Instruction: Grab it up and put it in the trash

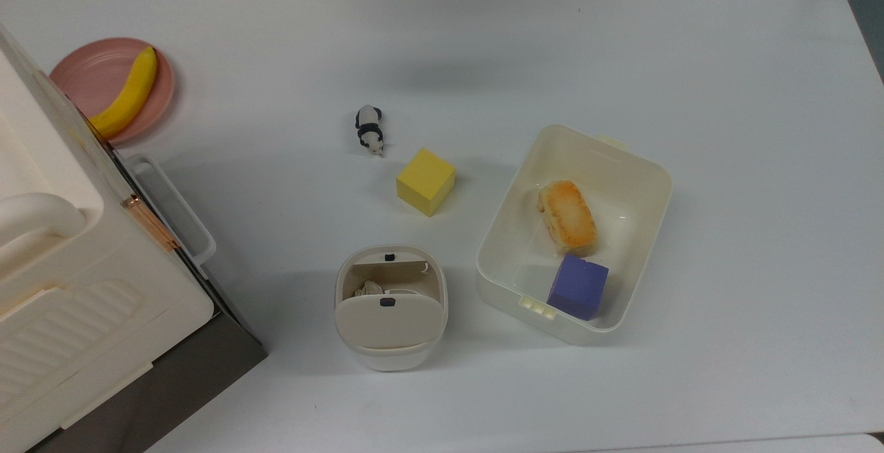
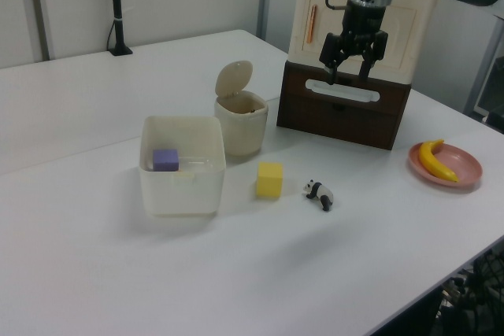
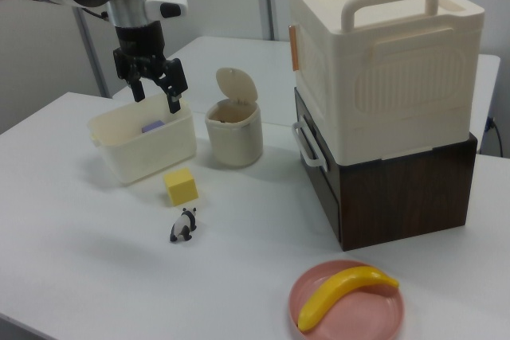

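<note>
Hanging high above the tabletop (image 1: 621, 39), the gripper (image 2: 351, 60) is seen with its jaws spread apart and nothing held between them. In the right view it (image 3: 153, 85) hangs over the far side of the tub (image 3: 119, 161).

The tissue wad (image 1: 369, 288) is seen inside the trash bin (image 1: 391, 353) — a small crumpled bit, showing under the raised flap lid (image 2: 234, 79) in the top view. The bin stands upright on the tabletop, just beside the tub.

A yellow cube (image 1: 425, 181) is set near the bin, and a panda figurine (image 1: 369, 130) is laid a little past the cube. In the tub, a purple block (image 1: 578, 286) and a piece of bread (image 1: 567, 217) are kept, touching each other.

A banana (image 1: 128, 94) is laid on a pink plate (image 1: 83, 70) — next to the big cream box with a handle (image 3: 382, 77), which is stacked on a dark brown drawer (image 3: 398, 189).
</note>
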